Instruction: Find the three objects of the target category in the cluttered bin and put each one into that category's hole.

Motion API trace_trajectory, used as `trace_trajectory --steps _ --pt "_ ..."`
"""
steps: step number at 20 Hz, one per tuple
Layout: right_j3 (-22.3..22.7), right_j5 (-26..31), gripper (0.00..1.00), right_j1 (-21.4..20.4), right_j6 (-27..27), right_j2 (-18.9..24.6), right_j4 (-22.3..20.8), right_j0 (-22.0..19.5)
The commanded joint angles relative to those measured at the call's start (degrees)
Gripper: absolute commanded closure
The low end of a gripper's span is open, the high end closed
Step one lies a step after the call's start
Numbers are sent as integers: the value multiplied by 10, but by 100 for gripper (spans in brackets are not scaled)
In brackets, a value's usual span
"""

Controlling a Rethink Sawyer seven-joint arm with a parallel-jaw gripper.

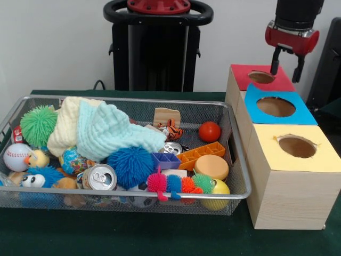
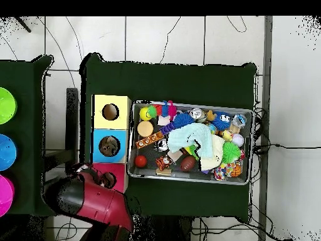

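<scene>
A wire mesh bin [image 1: 234,160] is set on the green table [image 1: 160,234], filled with mixed clutter so that targets must be searched for. Beside it, a row of three wooden boxes is placed within easy reach of the arm: the yellow-topped box [image 1: 295,176] nearest the camera, the blue-topped box [image 1: 256,114] in the middle, and the red-topped box [image 1: 240,74] farthest, each with a round hole cut in its lid to receive one category. The target category cannot be told from what is shown.

Inside the bin, folded cloths in cream and mint [image 1: 106,130] are draped over the middle, probably hiding items beneath. A blue spiky ball [image 1: 130,165] and a green spiky ball [image 1: 38,125] are seen, then a soda can [image 1: 100,177] lying on its side, a baseball [image 1: 16,157], an orange disc [image 1: 211,166] and a small red ball [image 1: 209,131].

The gripper [image 1: 286,66] is held just to the right of the red-topped box's hole [image 1: 261,77], its fingers spread and nothing between them.
</scene>
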Motion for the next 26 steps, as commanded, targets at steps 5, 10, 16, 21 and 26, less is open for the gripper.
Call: trace_trajectory --steps 5,10,16,21,26 --pt "-84 164 0 -39 21 -105 -132 -37" --pt "-113 189 0 -86 -94 -86 -225 -96" --pt "-95 212 0 -162 -296 52 -320 -220" --pt "-56 189 0 -210 -400 152 -351 -321" --pt "4 188 0 -276 -488 196 -351 -411"
